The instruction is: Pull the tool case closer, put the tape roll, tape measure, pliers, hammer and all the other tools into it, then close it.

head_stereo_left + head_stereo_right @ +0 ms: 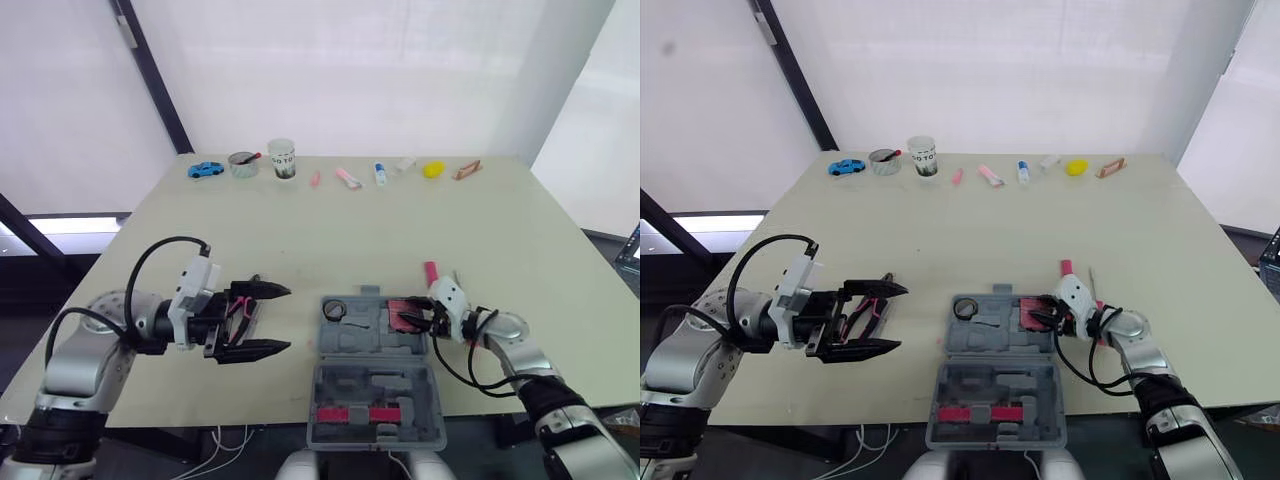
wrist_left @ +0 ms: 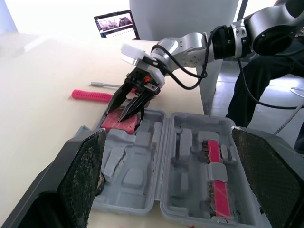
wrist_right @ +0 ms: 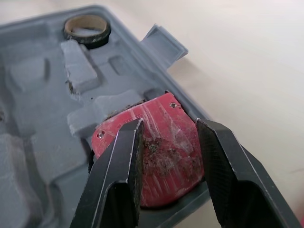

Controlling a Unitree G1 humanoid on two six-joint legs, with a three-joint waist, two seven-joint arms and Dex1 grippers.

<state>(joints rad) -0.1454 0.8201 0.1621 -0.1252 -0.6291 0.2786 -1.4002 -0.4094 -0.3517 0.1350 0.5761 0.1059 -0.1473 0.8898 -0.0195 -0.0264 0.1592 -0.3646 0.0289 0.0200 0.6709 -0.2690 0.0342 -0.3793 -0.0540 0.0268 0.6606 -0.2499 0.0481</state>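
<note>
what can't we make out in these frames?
- Pliers: head views, left gripper covers most of them.
- Pink handle: left wrist view, right gripper hides one end, so I cannot tell if it is the hammer.
- Tape measure: right wrist view, fingers cover its sides, so how it sits in the case is unclear.
- Far-edge items: head views, too small to identify.
</note>
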